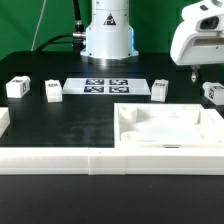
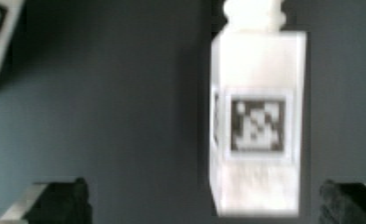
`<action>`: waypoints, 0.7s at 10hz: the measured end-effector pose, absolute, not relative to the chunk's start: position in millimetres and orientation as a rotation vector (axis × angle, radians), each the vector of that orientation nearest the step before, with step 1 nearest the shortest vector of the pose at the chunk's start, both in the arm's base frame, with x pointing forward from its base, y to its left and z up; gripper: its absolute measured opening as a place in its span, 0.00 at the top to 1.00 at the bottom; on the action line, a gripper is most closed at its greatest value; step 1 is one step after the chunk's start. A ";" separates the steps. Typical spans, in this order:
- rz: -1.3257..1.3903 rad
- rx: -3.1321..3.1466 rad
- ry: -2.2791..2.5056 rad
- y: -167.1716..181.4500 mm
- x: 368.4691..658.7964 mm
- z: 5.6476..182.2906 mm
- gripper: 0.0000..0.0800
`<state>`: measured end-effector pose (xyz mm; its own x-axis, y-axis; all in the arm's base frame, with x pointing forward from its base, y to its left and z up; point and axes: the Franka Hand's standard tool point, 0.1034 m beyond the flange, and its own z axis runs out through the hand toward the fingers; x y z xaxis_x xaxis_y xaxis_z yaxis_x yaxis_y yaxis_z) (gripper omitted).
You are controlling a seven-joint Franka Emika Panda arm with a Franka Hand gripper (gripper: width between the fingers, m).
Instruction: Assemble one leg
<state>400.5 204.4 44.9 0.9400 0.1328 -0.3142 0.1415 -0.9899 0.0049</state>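
Hand (image 2: 206,200) is released. Its dark fingertips (image 2: 55,203) are spread wide and cut off at the frame edge. The leg (image 2: 260,110) lies on the worktop (image 2: 109,120) between them, closer to one fingertip, and its tag (image 2: 258,125) is badly blurred. In the exterior view the fingertips are too small to make out.

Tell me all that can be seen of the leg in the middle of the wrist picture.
The leg is a long white block, plastic by its look, slightly blurred. One end narrows to a small peg. Its broad face, turned to the camera, bears a black-and-white square tag. It rests on the dark table, and nothing else touches it. The open gripper hangs over it, with its dark fingers on either side, both apart from the leg.
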 end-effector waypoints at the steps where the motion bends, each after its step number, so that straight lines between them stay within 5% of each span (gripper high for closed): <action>1: -0.631 3.014 0.183 206.8 396.5 39.2 0.19; 5: -1.105 2.839 0.172 205.5 395.5 32.8 0.19; 7: -1.128 2.883 0.206 211.4 406.1 35.3 0.19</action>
<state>406.1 211.4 35.3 0.7271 0.1090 -0.6779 0.1372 -0.9905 -0.0121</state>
